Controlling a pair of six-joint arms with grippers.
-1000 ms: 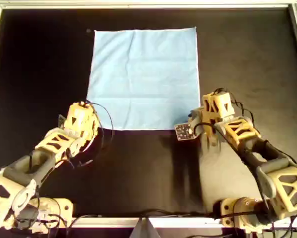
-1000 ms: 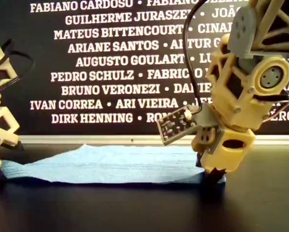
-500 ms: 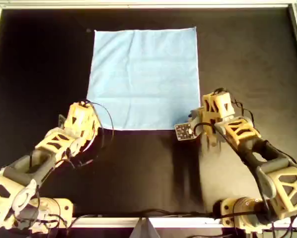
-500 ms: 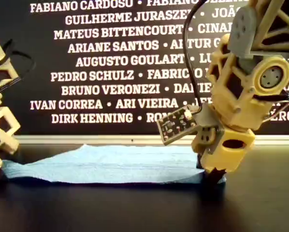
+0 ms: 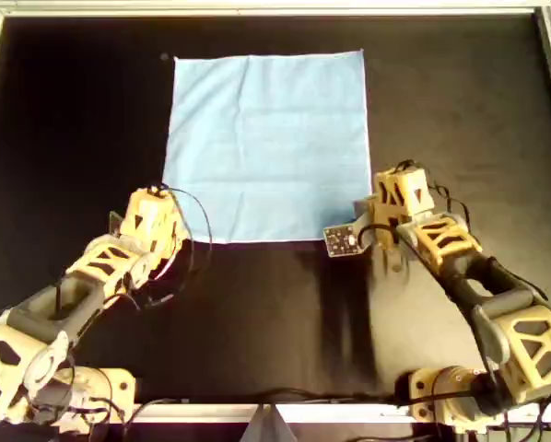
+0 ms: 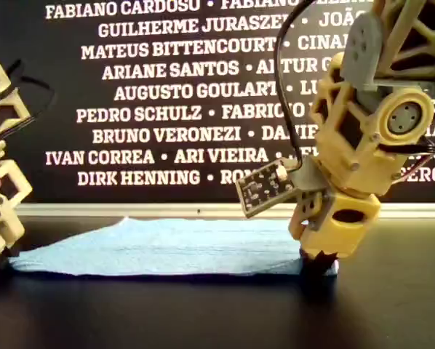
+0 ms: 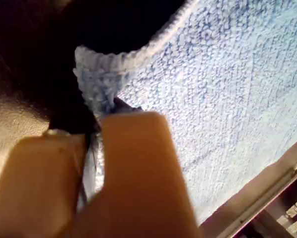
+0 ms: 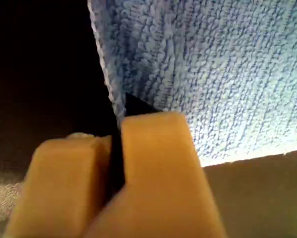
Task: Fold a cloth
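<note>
Overhead view: the cloth (image 5: 268, 145) lies flat and spread on the black bench (image 5: 460, 110), toward the far side and roughly central. The left gripper (image 5: 165, 214) sits at the cloth's near-left corner as this view shows it, and the right gripper (image 5: 375, 221) at the near-right corner. Both near corners are covered by the gripper housings, so the grip itself is not visible here.

Exterior view: the cloth (image 6: 166, 247) reads as a low blue sheet, slightly raised toward its middle. The right gripper (image 6: 319, 258) is down at bench level on the exterior view's right with blue fabric showing at its tip. Only part of the other arm shows at the exterior view's left edge. This view gives height off the bench — the overhead does not.

Left wrist view: the left gripper (image 7: 95, 144) is clenched on a bunched corner of the cloth (image 7: 213, 99), fabric pinched between the two pads.

Right wrist view: the right gripper (image 8: 116, 144) is closed at the cloth's (image 8: 208, 69) hemmed edge. The fabric runs down into the pads, so it appears held, though less material shows in the pinch than on the left.

Judgement: the step in hand is the lift of the near edge for folding toward the far edge. Raise both corners together and level, keep the edge taut between them, and carry straight across so hems align. The thinner right-hand pinch is the likelier one to slip.
</note>
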